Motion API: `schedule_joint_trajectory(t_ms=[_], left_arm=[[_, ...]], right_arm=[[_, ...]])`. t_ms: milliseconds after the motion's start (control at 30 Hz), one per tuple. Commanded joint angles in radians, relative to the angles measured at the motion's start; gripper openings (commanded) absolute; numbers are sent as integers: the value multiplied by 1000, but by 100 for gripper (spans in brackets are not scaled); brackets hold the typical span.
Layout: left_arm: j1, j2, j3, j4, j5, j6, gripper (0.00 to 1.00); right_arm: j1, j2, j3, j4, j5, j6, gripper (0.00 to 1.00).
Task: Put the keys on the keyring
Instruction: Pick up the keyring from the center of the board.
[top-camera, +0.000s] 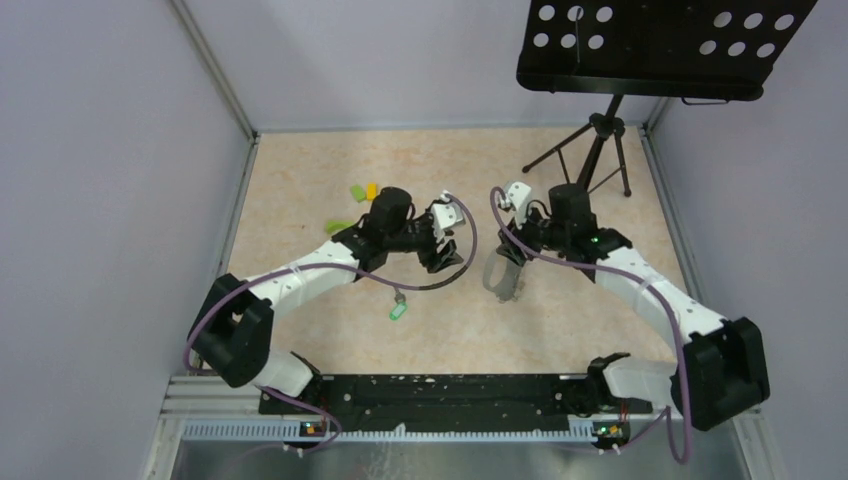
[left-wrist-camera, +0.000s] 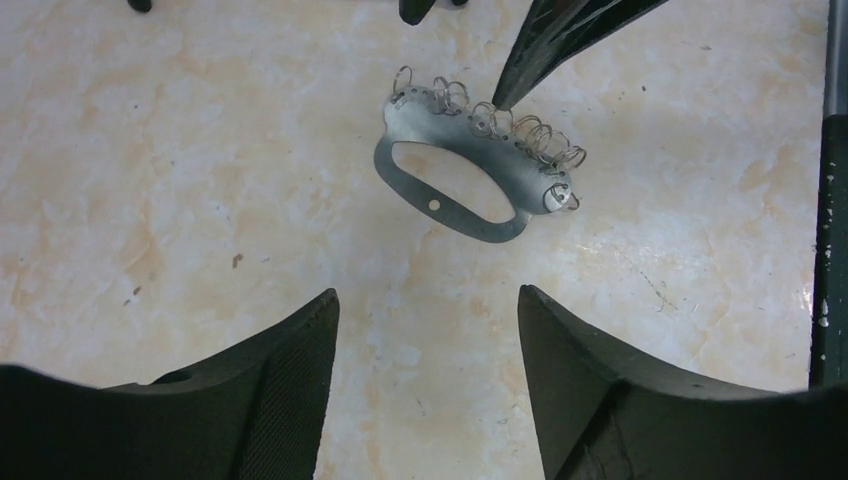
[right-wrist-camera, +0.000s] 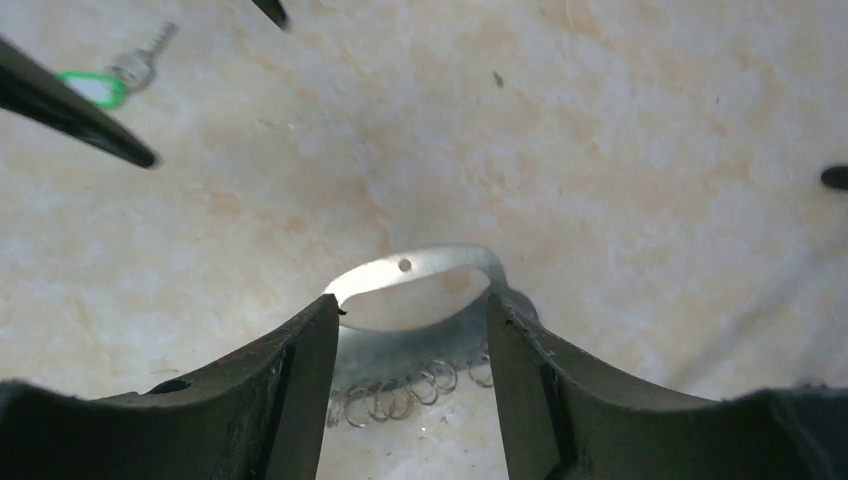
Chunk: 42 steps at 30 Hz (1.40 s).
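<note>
Item: flat silver-grey metal keyring plate with an oval cut-out and a row of small wire rings along one long edge (left-wrist-camera: 470, 138), sitting centre-right on the beige marbled tabletop (top-camera: 300, 170) in the overhead view, directly under the right gripper (right-wrist-camera: 412, 300). The right gripper's black fingers are standing apart, with the plate showing between and partly behind them. In the left wrist view one black fingertip (left-wrist-camera: 505, 90) is touching the ringed edge from the upper right. Whether the plate is actually being clamped cannot be told. The left gripper (left-wrist-camera: 428, 300) is hovering just left of the plate, fingers spread wide and holding nothing between them. Item: small silver-grey metal key with a bright green plastic tag (top-camera: 398, 308), lying loose on the tabletop below the left gripper in the overhead view, well apart from the plate and on none of its rings. It is appearing again in the upper left of the right wrist view. Item: three further small plastic tags, two green and one orange (top-camera: 357, 190), lying in the upper left of the tabletop. Any keys on them are too small to make out. Item: black perforated music stand on a tripod (top-camera: 660, 45), occupying the upper right of the overhead view.
</note>
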Motion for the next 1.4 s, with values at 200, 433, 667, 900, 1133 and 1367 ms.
schedule_joint_trajectory(t_ms=[200, 433, 667, 900, 1133, 1367], left_arm=[[22, -79, -60, -21, -27, 33, 76], [22, -89, -62, -66, 9, 43, 77], [22, -97, -58, -81, 13, 47, 77], [22, -85, -47, -90, 24, 48, 77], [22, -77, -45, -93, 32, 50, 78], [22, -72, -41, -97, 38, 53, 77]], right_arm=[[-78, 324, 163, -54, 200, -19, 56], [-102, 500, 294, -128, 209, -96, 51], [-120, 561, 350, -216, 181, -168, 47], [-125, 597, 351, -243, 175, -202, 45], [-128, 627, 347, -229, 184, -211, 37], [-130, 631, 345, -239, 196, -226, 30]])
